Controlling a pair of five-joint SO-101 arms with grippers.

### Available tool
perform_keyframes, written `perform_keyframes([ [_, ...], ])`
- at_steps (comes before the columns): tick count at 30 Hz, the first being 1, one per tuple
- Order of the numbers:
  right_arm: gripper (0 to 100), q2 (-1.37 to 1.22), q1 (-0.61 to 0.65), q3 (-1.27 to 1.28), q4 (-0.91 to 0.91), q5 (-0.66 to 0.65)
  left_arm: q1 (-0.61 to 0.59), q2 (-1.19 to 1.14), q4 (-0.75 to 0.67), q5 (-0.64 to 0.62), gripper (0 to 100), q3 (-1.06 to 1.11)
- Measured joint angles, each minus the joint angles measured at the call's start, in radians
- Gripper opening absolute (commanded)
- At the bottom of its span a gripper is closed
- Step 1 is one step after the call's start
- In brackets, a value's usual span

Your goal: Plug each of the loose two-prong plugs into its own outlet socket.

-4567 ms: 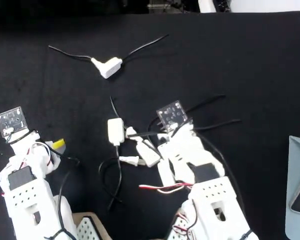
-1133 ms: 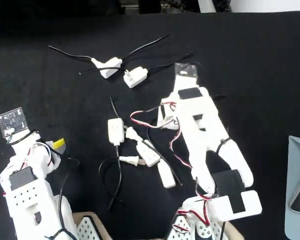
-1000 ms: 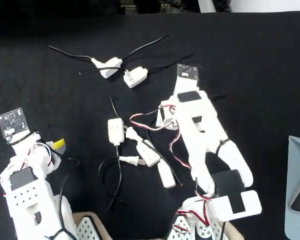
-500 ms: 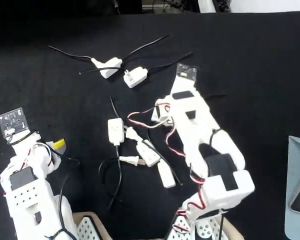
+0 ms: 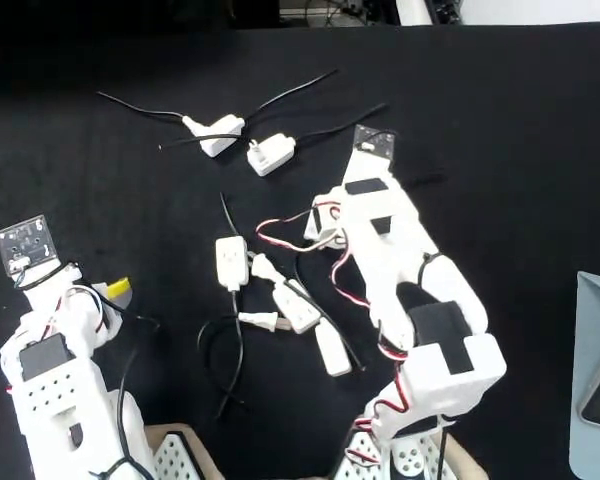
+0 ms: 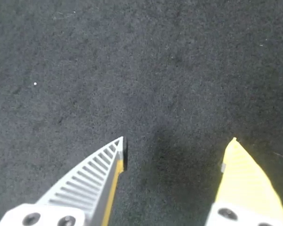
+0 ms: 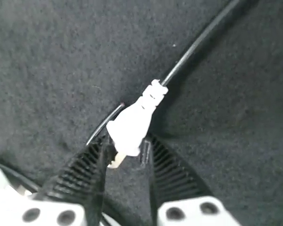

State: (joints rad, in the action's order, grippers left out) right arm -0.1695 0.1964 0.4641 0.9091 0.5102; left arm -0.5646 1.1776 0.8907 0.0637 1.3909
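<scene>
Two grippers: right gripper (image 7: pixel 125 142) clamped on white plug (image 7: pixel 133 121); left gripper (image 6: pixel 178 140) spread wide, holding nothing.

We've got a robotics lab bench in front of us: a table (image 5: pixel 540 120) draped in black cloth, and a left arm (image 5: pixel 55 380) and right arm (image 5: pixel 410 270) in white plastic. Red-and-white wiring (image 5: pixel 280 235) hangs bare, perforated white plates (image 5: pixel 175 455) sit at the near edge, and plugs (image 5: pixel 263 320) on short leads lie mid-table.

Overhead on table (image 5: pixel 500 120) — wrist cameras close, downward
</scene>
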Motion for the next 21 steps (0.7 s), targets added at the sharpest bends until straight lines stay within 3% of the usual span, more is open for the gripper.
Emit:
perform_keyframes([
  [13,2.5,0.087,-0.172,-0.003,0.288,-0.45,0.0,0.0,-0.003,0.0,33,0.0],
  [17,13.2,0.043,-0.172,-0.003,0.296,-0.483,0.0,0.0,-0.003,0.0,33,0.0],
  [21,11.8,-0.002,-0.17,-0.035,0.302,-0.488,0.0,0.0,-0.003,0.0,33,0.0],
])
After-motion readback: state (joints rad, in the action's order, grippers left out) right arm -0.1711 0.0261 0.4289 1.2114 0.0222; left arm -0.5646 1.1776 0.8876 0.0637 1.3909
